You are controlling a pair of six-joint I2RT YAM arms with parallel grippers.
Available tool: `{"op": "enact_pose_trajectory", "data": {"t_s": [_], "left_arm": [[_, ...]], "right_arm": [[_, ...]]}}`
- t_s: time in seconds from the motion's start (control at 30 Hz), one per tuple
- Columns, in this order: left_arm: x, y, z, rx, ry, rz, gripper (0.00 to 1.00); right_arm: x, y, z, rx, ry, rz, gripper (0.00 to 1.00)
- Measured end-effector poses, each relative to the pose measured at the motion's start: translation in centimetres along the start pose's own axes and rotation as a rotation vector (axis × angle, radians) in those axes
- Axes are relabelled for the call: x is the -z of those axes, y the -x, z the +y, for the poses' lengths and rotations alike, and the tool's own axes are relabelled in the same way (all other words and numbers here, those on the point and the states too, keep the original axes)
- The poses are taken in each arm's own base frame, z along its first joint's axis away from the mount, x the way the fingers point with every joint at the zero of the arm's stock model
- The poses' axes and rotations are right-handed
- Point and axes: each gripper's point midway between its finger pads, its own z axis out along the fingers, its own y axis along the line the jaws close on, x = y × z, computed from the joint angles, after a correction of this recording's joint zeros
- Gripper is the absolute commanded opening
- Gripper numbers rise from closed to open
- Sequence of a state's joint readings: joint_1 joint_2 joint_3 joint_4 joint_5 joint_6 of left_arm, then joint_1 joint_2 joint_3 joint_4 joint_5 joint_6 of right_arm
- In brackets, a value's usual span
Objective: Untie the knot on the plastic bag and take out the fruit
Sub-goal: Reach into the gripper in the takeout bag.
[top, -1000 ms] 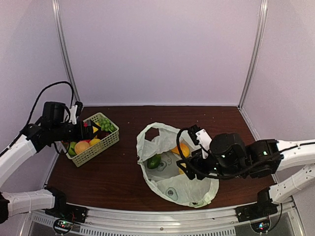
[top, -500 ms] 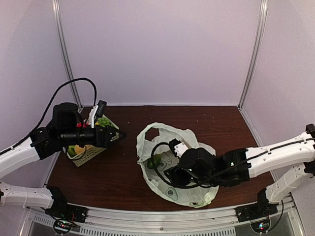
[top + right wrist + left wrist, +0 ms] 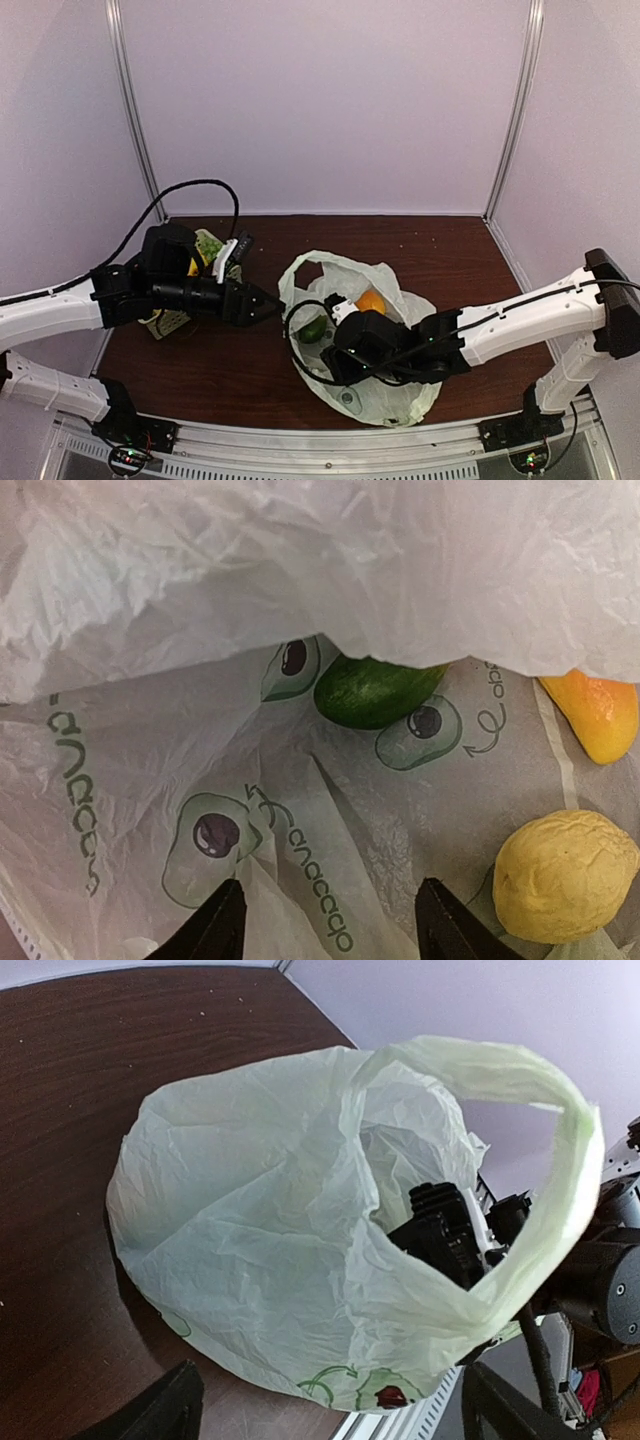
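Right gripper (image 3: 330, 932) gapes empty inside plastic bag (image 3: 150, 580); yellow fruit (image 3: 565, 875) beside its finger.

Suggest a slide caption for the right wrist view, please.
Open tool inside the plastic bag, facing a green fruit, an orange fruit and a yellow fruit.

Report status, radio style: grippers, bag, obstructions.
Left gripper open, facing plastic bag. Right gripper open inside bag, above fruit. Handles untied. No obstruction seen.

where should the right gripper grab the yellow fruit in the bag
Pinch the yellow fruit across its rounded middle, coming in through the plastic bag's open mouth. It lies apart from the orange fruit, off to the side of the open right gripper.
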State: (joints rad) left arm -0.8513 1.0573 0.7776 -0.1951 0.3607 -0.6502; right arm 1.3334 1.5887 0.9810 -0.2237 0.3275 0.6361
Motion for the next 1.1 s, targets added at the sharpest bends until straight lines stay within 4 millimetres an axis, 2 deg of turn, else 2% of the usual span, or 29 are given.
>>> {"op": "enact_pose_trajectory", "data": {"t_s": [0.1, 0.13, 0.2, 0.23, 0.43, 0.57, 0.7, 0.8, 0.97, 1.1], "left_arm": [[-1.0, -0.7, 0.4, 0.004, 0.007, 0.032, 0.85], [-1.3, -0.7, 0.5, 0.005, 0.007, 0.037, 0.81], [-1.8, -0.8, 0.6, 0.008, 0.001, 0.044, 0.66], [-2.2, -0.8, 0.6, 0.011, -0.005, 0.046, 0.63], [-4.7, -1.5, 0.2, 0.012, -0.047, 0.076, 0.60], [-5.7, -1.6, -0.5, 0.014, -0.069, 0.078, 0.20], [-5.6, -0.7, -0.7, 0.007, -0.065, 0.037, 0.02], [-5.0, 0.2, -0.8, -0.001, -0.047, -0.004, 0.00], [-2.9, 2.2, -1.6, -0.026, -0.038, -0.120, 0.00], [-2.6, 1.7, -2.6, -0.037, -0.039, -0.147, 0.00]], "right_arm": [[-0.7, 0.1, -0.3, -0.012, -0.004, 0.007, 0.57], [-0.9, 0.2, -0.5, -0.016, -0.008, 0.009, 0.57], [-1.2, 0.4, -0.9, -0.028, -0.014, 0.009, 0.57], [-1.4, 0.6, -1.2, -0.035, -0.018, 0.009, 0.57], [-1.8, 1.0, -1.8, -0.059, -0.020, 0.007, 0.57], [-2.0, 0.7, -1.7, -0.064, -0.016, 0.014, 0.57], [-2.1, 0.2, -1.8, -0.073, -0.013, 0.028, 0.57], [-2.3, -0.6, -2.2, -0.076, -0.019, 0.042, 0.57], [-2.5, -3.6, -4.4, -0.092, -0.062, 0.100, 0.57], [-1.9, -4.8, -5.7, -0.114, -0.083, 0.119, 0.58]]}}
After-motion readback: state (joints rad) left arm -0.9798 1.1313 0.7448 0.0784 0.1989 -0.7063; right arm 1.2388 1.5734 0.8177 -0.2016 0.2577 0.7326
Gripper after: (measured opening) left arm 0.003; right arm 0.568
